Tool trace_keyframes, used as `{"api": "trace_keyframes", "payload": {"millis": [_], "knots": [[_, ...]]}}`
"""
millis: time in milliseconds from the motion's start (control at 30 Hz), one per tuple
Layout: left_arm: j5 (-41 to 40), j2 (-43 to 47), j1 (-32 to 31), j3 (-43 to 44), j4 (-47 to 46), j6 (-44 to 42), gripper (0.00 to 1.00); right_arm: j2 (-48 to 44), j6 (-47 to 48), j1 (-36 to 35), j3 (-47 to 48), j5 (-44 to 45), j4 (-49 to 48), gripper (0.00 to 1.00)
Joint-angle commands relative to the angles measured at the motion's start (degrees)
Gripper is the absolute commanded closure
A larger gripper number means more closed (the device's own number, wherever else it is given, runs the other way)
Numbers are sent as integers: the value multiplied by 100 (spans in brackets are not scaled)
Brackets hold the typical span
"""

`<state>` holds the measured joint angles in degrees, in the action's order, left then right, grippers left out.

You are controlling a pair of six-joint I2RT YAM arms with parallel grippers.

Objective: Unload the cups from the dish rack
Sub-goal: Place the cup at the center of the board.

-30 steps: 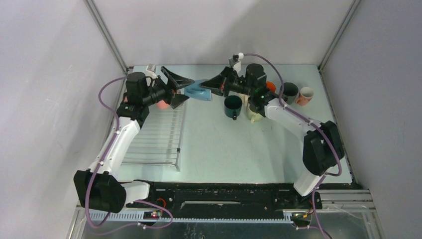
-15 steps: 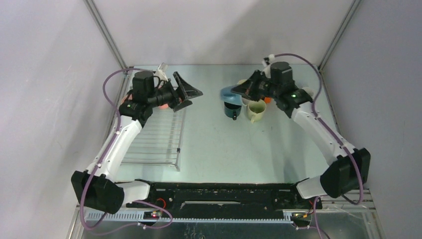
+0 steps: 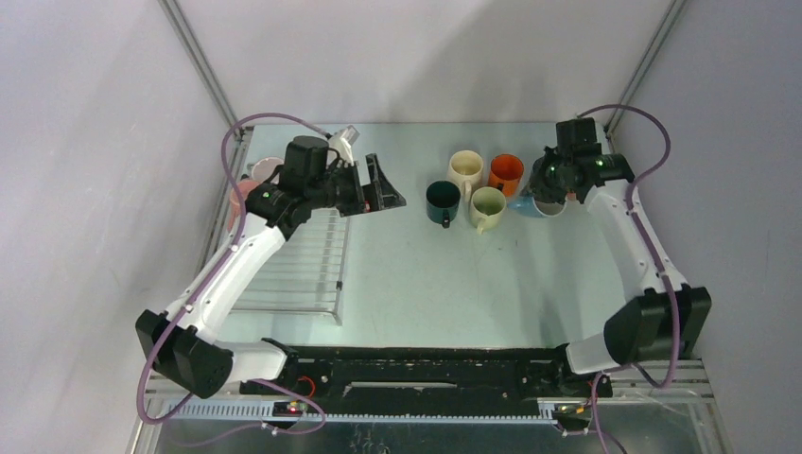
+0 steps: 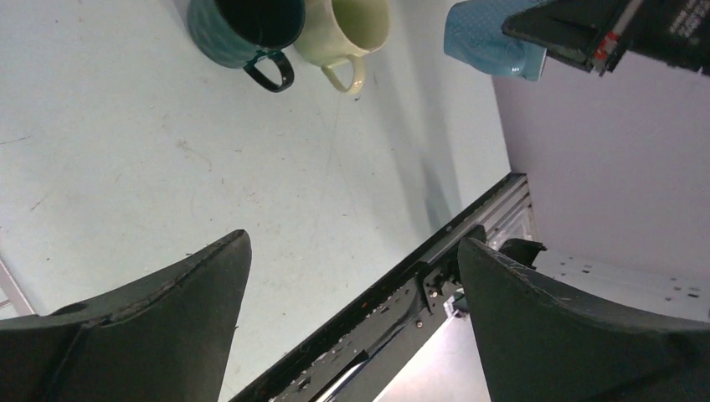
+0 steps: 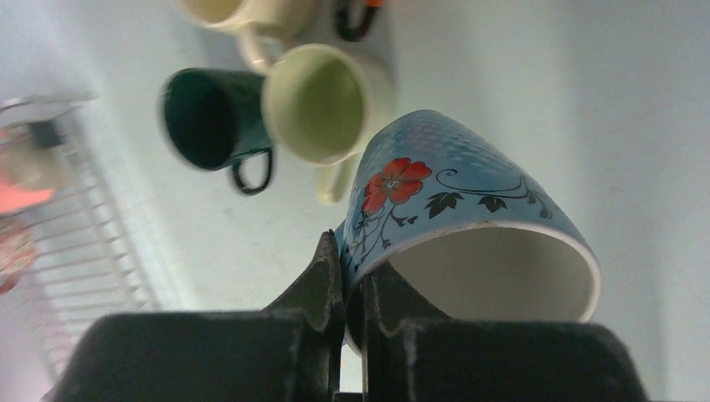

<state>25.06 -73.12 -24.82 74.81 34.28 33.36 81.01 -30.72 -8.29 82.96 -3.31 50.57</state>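
1. My right gripper (image 3: 545, 194) is clenched on the rim of a blue cup (image 5: 452, 197) with a red flower. One finger is inside the wall and the other outside.
2. The blue cup is tilted at the far right of the table (image 3: 416, 274), just beside the orange cup (image 3: 506, 170). It is held clear of the table.
3. The orange cup, a cream cup (image 3: 464, 167), a dark green cup (image 3: 442, 199) and a pale green cup (image 3: 487, 203) stand upright in a close cluster.
4. My left gripper (image 3: 383, 186) is spread wide with nothing in it, over the table just beside the dish rack (image 3: 293, 260).
5. The dish rack lies along the left side. Two pink cups (image 3: 242, 196) sit at its far end, partly hidden by my left arm.
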Motion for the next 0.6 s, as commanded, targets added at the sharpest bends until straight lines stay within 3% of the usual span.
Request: {"api": "trace_keyframes", "payload": {"millis": [0, 233, 567], "knots": [[-349, -17, -127, 411, 193, -470, 0, 637, 520, 193, 365, 666, 131, 100], [-496, 37, -157, 332, 310, -629, 0, 1979, 883, 302, 1144, 876, 376, 100], [-504, 22, -159, 272, 359, -753, 0, 3128, 1447, 336, 1919, 640, 690, 100]]}}
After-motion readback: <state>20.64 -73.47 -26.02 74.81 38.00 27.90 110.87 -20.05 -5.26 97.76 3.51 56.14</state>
